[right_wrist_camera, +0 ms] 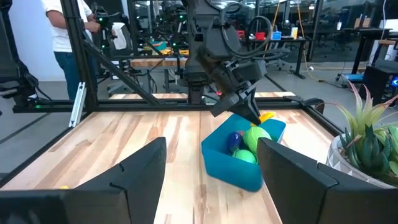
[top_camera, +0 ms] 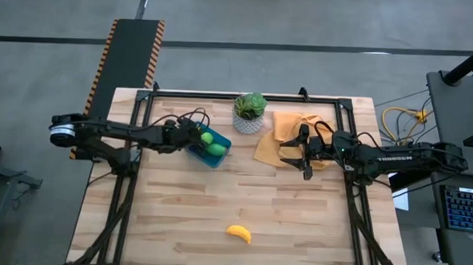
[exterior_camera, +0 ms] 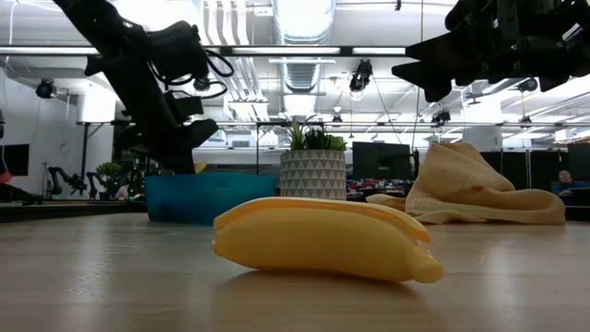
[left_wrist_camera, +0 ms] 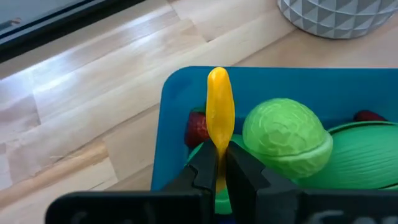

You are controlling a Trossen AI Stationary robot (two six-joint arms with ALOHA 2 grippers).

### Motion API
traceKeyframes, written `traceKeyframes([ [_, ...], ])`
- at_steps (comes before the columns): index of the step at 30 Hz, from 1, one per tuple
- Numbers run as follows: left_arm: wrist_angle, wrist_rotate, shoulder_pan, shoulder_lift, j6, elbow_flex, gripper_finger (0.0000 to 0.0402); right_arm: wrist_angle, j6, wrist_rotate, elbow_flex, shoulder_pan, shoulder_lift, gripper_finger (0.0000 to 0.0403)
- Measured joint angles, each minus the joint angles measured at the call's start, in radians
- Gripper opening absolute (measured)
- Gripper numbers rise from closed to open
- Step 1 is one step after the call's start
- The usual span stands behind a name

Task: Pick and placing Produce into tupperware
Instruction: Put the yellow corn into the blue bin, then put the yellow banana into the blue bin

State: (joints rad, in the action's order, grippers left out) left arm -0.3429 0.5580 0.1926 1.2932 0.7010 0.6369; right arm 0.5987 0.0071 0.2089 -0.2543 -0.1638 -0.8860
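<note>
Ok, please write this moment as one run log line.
left gripper: shut on yellow piece over tupperware | right gripper: open, above cloth | banana: on table

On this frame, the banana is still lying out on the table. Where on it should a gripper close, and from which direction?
The banana lies flat on the table, alone near the front edge. Probably best to come straight down and close across its thick middle, with the fingers across its length: the ends taper. The right gripper is open above the cloth; the left gripper is holding a yellow piece over the tupperware.
</note>
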Motion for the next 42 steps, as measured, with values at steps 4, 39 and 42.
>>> traceKeyframes([
  [4,-0.006,-0.025,0.013,-0.001,0.000,0.000,0.0003,0.000,0.000,0.000,0.000,0.000,0.000,0.0239],
  [39,0.253,-0.177,-0.031,-0.106,-0.211,0.011,0.0125,-0.003,0.000,0.000,0.000,0.000,0.000,0.0239],
  [42,0.399,-0.416,-0.059,-0.135,-0.351,0.007,0.0125,-0.005,0.004,0.000,0.000,0.000,0.000,0.0243],
])
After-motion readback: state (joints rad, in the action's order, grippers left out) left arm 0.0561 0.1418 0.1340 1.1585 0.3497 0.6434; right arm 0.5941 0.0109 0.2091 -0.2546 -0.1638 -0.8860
